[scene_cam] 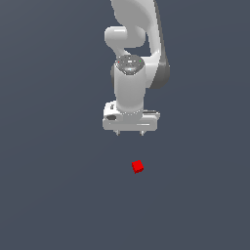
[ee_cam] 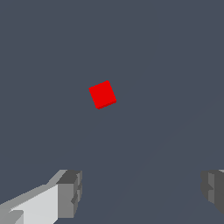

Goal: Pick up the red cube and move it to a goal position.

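Note:
A tiny red cube [scene_cam: 137,167] lies alone on the dark grey floor, turned at an angle. My white gripper [scene_cam: 130,133] hangs above and behind it, well apart from it, fingers pointing down. It is open and holds nothing. In the wrist view the red cube [ee_cam: 103,94] lies ahead of the gripper [ee_cam: 142,190], whose two grey fingertips [ee_cam: 70,192] stand wide apart with only floor between them.
The white arm [scene_cam: 134,39] rises behind the gripper toward the exterior view's top. Plain dark grey floor [scene_cam: 49,195] spreads all around; no other objects or edges show.

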